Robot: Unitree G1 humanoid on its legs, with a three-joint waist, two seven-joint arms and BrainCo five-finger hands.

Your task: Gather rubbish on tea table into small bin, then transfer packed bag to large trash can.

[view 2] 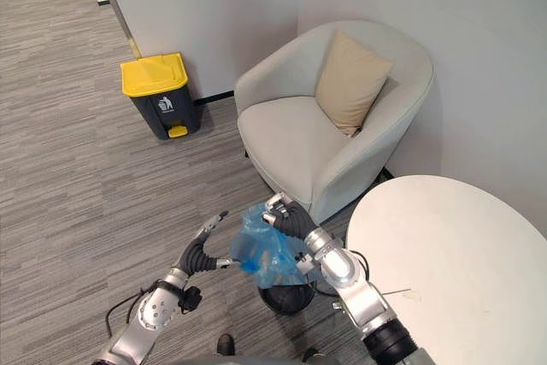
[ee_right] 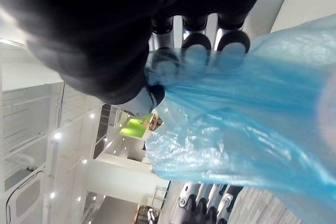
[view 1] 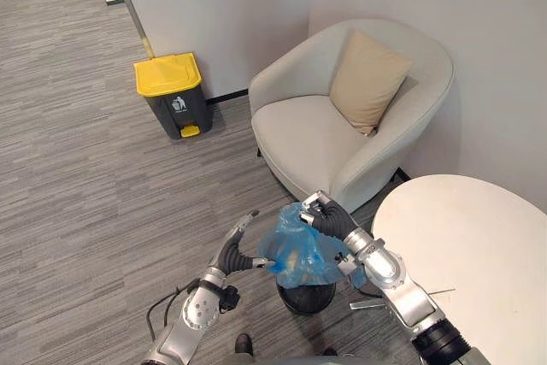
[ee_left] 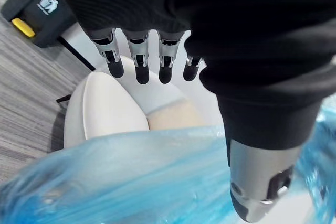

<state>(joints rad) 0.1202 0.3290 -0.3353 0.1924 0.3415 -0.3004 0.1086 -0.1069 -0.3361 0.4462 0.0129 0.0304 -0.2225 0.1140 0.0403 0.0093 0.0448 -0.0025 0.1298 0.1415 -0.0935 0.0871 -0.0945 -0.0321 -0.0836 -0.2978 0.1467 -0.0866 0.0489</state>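
Just above the bin (view 1: 308, 298), beside the worktop (view 1: 466, 245), the blue bag (view 1: 299, 256) is held by the right robot hand (view 1: 330, 218), fingers curled round its bunched top. The left robot hand (view 1: 235, 252) is spread wide, fingers straight, thumb at the bag's side. The trash can (view 1: 171, 91) stands well apart.

A tan cushion (view 1: 367, 79) leans in the pale armchair (view 1: 303, 138) by the wall (view 1: 222, 6).

Soft, even indoor light fills both eye views. The armchair (view 1: 342, 126) and trash can (view 1: 175, 96) cast faint shadows on the floor (view 1: 85, 177), and the white surface (view 1: 479, 245) looks bright. In the right wrist view ceiling lamps (ee_right: 56, 136) glow as small spots and light passes through the blue bag (ee_right: 252, 114).
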